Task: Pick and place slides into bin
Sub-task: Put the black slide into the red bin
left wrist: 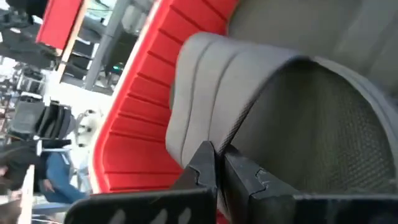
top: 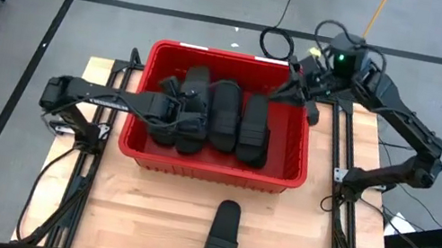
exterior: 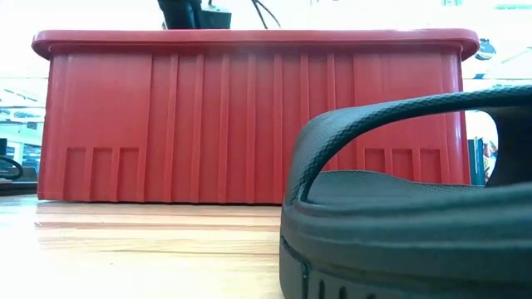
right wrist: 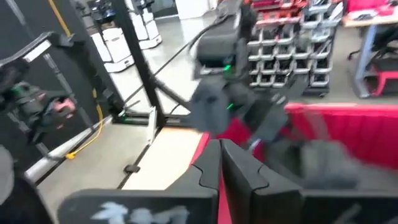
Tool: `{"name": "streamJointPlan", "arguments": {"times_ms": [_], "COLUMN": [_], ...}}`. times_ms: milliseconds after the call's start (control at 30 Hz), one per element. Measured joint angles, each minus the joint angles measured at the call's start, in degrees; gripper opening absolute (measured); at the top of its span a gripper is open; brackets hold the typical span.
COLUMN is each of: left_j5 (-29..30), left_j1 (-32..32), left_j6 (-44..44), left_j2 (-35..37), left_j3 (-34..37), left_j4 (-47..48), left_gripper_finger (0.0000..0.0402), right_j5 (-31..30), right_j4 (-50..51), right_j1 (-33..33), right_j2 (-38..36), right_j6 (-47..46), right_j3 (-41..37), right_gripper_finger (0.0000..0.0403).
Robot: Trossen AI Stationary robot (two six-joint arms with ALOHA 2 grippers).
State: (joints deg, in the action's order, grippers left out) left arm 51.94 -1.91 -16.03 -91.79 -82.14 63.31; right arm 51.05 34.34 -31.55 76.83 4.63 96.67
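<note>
My left gripper [top: 180, 109] is down inside the bin [top: 140, 142], low over the slides [top: 224, 115] piled there, prob. so a drop lands on the stack and not the rim. Its fingers look pressed together w/ a slide's strap between them. My right gripper [top: 286, 88] hangs at the bin's far right corner, fingers also closed, empty. One slide [top: 221, 241] is left on the table [top: 140, 219], in front of the bin.
</note>
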Motion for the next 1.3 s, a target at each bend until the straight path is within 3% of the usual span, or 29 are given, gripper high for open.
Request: {"name": "streamJointPlan", "arguments": {"times_ms": [133, 267, 433, 667, 900, 1167, 1300], "left_j5": [-2.9, -9.4, -12.7, -16.6, -31.6, -34.4, -39.4], "left_j1": [-1.5, -1.9, -2.9, -4.6, -6.1, -6.3, -6.5], "left_j6": [3.0, 9.9, 10.2, 12.2, 15.7, 14.2, 15.0], "left_j2": [2.6, 3.7, 3.7, 3.7, 3.8, 3.7, 3.7], "left_j3": [4.4, 9.8, 13.7, 15.9, 15.9, 15.9, 15.9], "left_j4": [-6.3, -12.7, -16.3, -20.9, -20.3, -19.7, -19.2], "left_gripper_finger": [0.0, 0.0, 0.0, 0.0, 0.0, 0.003, 0.0052], "right_j5": [-1.7, -1.7, -1.6, -1.5, -1.5, -1.3, -0.4], "right_j4": [-1.8, -6.6, -10.6, -11.0, -11.0, -11.0, -11.0], "right_j1": [0.8, 0.8, 0.8, 0.8, 0.8, 0.8, 0.8], "right_j2": [-2.0, -4.1, -5.8, -6.4, -6.4, -6.4, -6.4], "right_j6": [-0.7, -3.3, -5.9, -5.6, -5.5, -5.5, -6.8], "right_j3": [-5.8, -11.6, -16.5, -17.7, -17.7, -17.7, -17.7], "right_gripper_finger": [0.0003, 0.0001, 0.0001, 0.0, 0.0, 0.0, 0.0]}}
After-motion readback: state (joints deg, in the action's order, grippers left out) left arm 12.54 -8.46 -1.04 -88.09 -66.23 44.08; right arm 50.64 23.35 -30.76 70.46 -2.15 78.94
